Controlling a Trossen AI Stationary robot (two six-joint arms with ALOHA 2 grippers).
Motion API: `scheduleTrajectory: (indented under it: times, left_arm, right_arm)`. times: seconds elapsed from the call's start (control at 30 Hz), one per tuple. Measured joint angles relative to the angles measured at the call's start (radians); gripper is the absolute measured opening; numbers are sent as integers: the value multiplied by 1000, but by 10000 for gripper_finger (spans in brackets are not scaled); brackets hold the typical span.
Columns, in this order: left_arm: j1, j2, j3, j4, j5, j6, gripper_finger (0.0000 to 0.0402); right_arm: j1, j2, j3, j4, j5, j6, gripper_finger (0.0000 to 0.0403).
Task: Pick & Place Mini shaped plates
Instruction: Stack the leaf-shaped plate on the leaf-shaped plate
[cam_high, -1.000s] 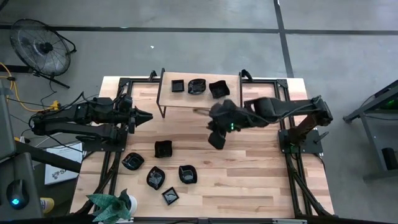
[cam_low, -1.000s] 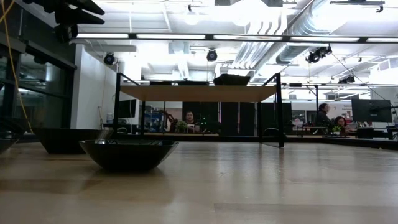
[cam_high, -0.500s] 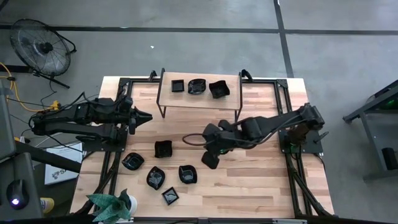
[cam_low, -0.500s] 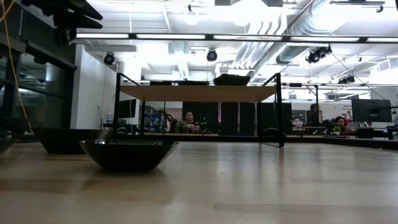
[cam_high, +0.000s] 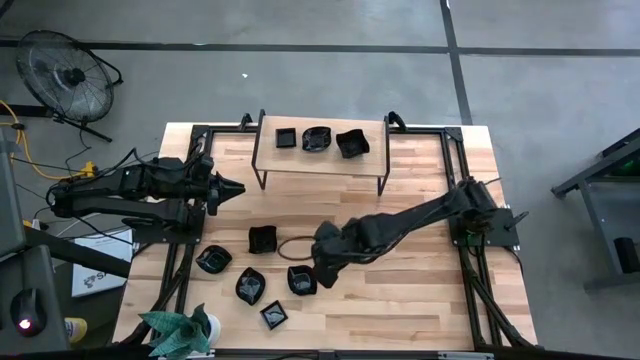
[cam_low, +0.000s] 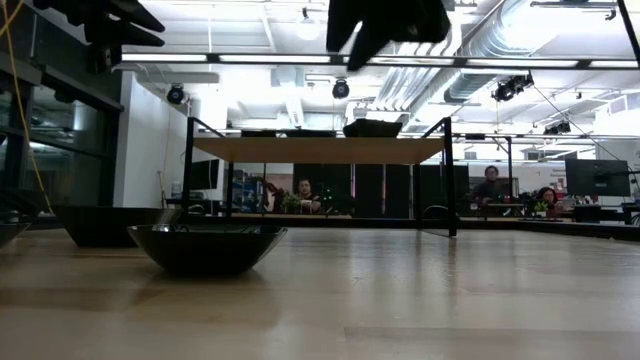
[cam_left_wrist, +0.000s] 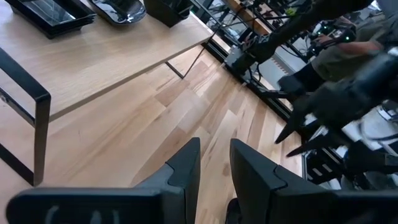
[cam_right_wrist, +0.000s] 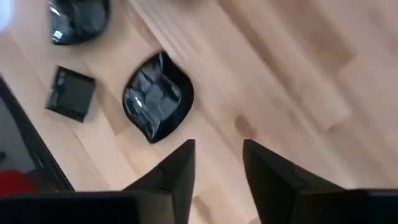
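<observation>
The right gripper (cam_high: 322, 268) hangs above the table (cam_high: 420, 290) on the near side of the raised shelf (cam_high: 320, 155), its arm stretched out from the table's right edge. Its fingers (cam_right_wrist: 177, 171) stand apart with bare wood showing between them, holding nothing. Just beside it, on the side away from the shelf, lies a rounded black dish (cam_high: 301, 280), which shows just ahead of the fingertips in the right wrist view (cam_right_wrist: 157, 98). Four more dishes lie near that one: a square dish (cam_high: 262, 239) nearest the shelf, and three others (cam_high: 213, 260) (cam_high: 250, 286) (cam_high: 274, 316) spread toward the near edge. Three dishes (cam_high: 286, 138) (cam_high: 317, 138) (cam_high: 351, 143) sit in a row on the shelf. Wide bare wood lies between the shelf and the table's right edge. The left gripper (cam_high: 228, 188) waits beside the shelf's left legs, its fingers (cam_left_wrist: 183, 168) slightly parted and empty. A green plant (cam_high: 180, 331) stands at the near left corner.
</observation>
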Motion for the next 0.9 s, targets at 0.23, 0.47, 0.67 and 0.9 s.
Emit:
scheduleTrajectory:
  times: [0.23, 0.47, 0.67, 0.9]
  left_arm:
    - [0, 0, 0, 0, 6, 14, 85]
    - [0, 0, 0, -63, 6, 11, 85]
    - [0, 0, 0, -132, 5, 8, 85]
    - [0, 0, 0, -157, -2, 11, 85]
  right_arm:
    - [12, 101, 0, 33, -71, 218, 164]
    - [40, 196, 0, 136, -189, 418, 165]
    - [72, 221, -1, 156, -142, 622, 165]
    - [97, 237, 2, 242, -57, 769, 165]
